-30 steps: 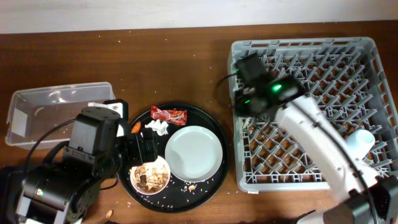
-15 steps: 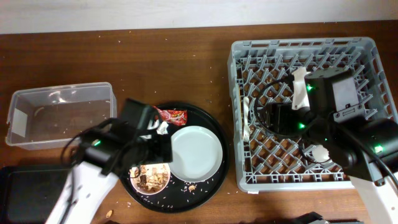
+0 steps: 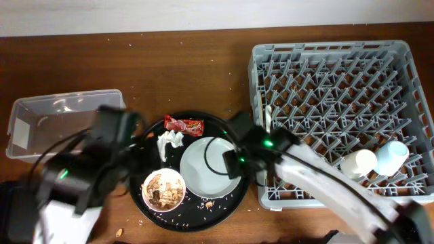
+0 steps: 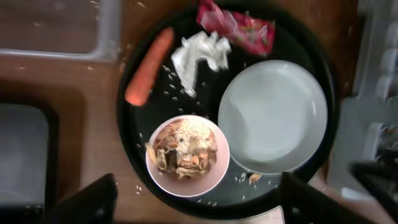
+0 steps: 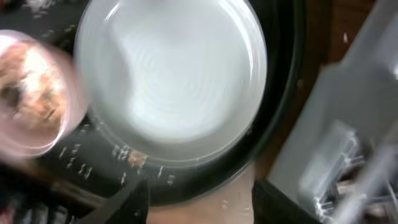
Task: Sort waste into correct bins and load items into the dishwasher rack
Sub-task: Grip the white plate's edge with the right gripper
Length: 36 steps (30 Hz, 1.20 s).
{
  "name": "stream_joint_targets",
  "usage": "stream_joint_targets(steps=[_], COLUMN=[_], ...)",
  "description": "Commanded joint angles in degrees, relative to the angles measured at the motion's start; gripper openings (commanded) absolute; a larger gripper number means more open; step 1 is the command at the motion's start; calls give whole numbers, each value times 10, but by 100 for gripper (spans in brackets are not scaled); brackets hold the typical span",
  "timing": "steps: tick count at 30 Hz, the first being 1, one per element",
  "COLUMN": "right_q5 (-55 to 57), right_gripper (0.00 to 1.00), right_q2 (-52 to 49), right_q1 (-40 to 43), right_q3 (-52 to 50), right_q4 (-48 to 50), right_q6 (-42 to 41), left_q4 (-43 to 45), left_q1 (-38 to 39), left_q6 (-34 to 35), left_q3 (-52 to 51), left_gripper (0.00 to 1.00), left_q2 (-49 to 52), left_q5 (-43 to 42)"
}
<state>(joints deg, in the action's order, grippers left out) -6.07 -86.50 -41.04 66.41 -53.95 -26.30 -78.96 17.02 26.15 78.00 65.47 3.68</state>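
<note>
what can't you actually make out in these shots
- Carrot: lost behind the blurred left arm overhead; only the left wrist view shows it.
- Black bin: cut off by the left wrist view's left edge, mostly covered by that arm overhead.
- Bowl of scraps: motion-smeared and cut off in the right wrist view.
- Plate, right edge: covered by the right arm overhead.

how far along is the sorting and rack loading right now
Done: the cream cup and light-blue cup sit in the dishwasher rack. In hand: nothing is gripped; the right gripper hangs open over the white plate's edge, the left gripper open above the round tray. Left: plate, bowl of food scraps, red wrapper, tissue and carrot all lie on that tray, unsorted.
</note>
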Motion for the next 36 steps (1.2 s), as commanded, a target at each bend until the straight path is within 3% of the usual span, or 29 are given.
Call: stream_joint_targets(steps=[1,3,4,8,10,13,18,22,25,26,36], right_q5=[38,62,59,42,36,72,35,0,-3,-4,22], right_gripper=[45,45,43,26,41,45,45,43,23,6,4], right_q2=[-103,-182,-208,-221,-186,-109,-190,-186,-186,-186,-188], right_q1=[-2,6,15,25,24,38,46,30,32,37,44], right_q3=[-9,-9,-9,-8,0,13,13,13,13,13,12], right_q4=[53,75,78,75,64,53,66,75,80,83,92], right_q6=[-12,-19,-19,-10,32,30,32,59,47,29,1], left_q4=[-4,-13,-18,-17,-17,-17,-19,-20,-27,-30,-30], left_q1=[-31,-31,-31,-31,-31,-31,-31,-31,-31,-31,-31], left_q6=[-1,-1,-1,-1,-1,-1,-1,-1,-1,-1,-1], left_q3=[11,11,11,11,11,11,11,11,11,11,11], left_gripper=[86,87,92,92,93,93,93,93,99,99,99], left_q2=[-70,-79,-77,-70,-66,-63,-63,-63,-63,-63,-63], left_q5=[5,5,5,5,5,4,2,2,2,2,2])
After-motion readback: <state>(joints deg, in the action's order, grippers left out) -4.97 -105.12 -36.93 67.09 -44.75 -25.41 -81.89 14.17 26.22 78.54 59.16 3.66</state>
